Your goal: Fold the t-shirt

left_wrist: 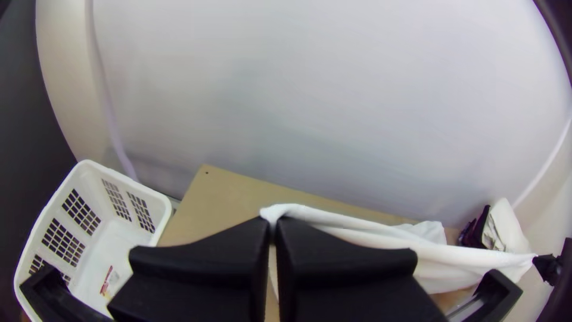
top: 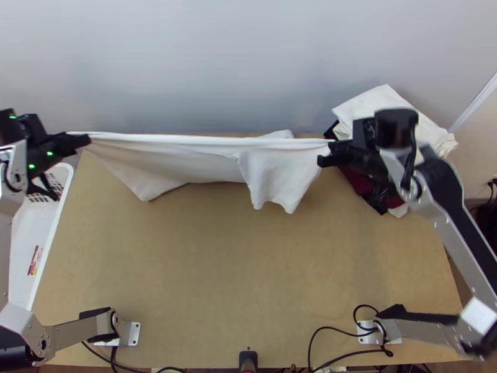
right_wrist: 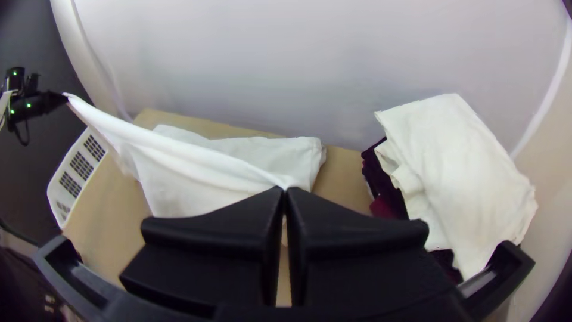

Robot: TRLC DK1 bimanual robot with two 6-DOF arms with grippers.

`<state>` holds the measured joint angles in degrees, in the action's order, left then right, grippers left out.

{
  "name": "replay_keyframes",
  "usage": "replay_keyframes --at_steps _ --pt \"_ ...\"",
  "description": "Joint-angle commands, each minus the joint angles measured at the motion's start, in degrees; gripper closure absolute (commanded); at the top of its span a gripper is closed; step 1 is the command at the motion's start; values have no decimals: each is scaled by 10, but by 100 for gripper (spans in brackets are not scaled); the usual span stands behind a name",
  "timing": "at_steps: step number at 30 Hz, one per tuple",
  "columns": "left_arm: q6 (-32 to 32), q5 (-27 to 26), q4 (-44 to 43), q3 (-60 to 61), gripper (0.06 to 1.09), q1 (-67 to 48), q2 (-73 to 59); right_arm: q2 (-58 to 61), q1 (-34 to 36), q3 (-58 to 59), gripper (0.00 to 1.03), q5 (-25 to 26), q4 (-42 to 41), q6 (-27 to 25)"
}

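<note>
T-shirt [top: 186, 158] between left hand [top: 83, 140] and right hand [top: 326, 153], upper edge taut.

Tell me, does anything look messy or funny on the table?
The pile on the right looks messy: its white cloth sits crooked over the dark clothes. The white shirt is pulled tight between the left gripper and the right gripper, but that probably belongs to folding. I see nothing spilled.

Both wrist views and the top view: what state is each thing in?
White cloth t-shirt: stretched taut between grippers, drooping below
Left black gripper: shut on the t-shirt
Right black gripper: shut on the t-shirt
White plastic basket: upright
Pile of white and dark-red cloth: heaped, white uppermost
</note>
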<state>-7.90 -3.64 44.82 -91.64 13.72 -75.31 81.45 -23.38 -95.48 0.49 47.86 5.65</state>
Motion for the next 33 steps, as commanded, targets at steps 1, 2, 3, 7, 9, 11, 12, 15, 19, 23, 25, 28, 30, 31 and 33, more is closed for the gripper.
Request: replay_keyframes --at_steps 1,2,3,7,9,11,12,15,19,23,25,28,30,31,33 --pt "5 15 6 -36 104 26 14 56 24 -81 100 16 57 -63" --pt "5 17 12 -43 104 27 13 58 25 -86 100 20 56 -68" --pt "5 23 12 -47 104 27 13 62 28 -96 100 20 58 -70" --pt "5 28 11 -67 104 23 4 86 40 -152 100 52 68 -64" --pt "3 35 9 -80 104 18 -11 105 42 -188 100 51 75 -61" --pt "-1 44 5 -98 104 11 -28 117 45 -212 100 50 74 -53" --pt "-3 47 4 -109 104 10 -38 124 42 -225 100 40 74 -48" --pt "-9 55 1 -152 104 -4 -68 136 52 -262 100 6 63 -38" --pt "-11 79 -7 -227 104 -33 -114 173 58 -349 100 -8 47 -45" --pt "-10 115 -39 -304 104 -62 -157 175 72 -364 100 -8 -65 -54" --pt "-13 126 -54 -342 104 -69 -175 176 83 -364 100 -8 -131 -51" --pt "-18 141 -101 -357 104 -79 -170 163 94 -364 100 -8 -200 -43" --pt "-18 150 -121 -357 104 -87 -151 143 97 -363 100 -8 -226 -43" --pt "-17 157 -126 -357 104 -93 -140 130 98 -360 100 -8 -235 -43" --pt "-17 164 -136 -355 104 -98 -114 100 99 -355 100 -8 -245 -44"
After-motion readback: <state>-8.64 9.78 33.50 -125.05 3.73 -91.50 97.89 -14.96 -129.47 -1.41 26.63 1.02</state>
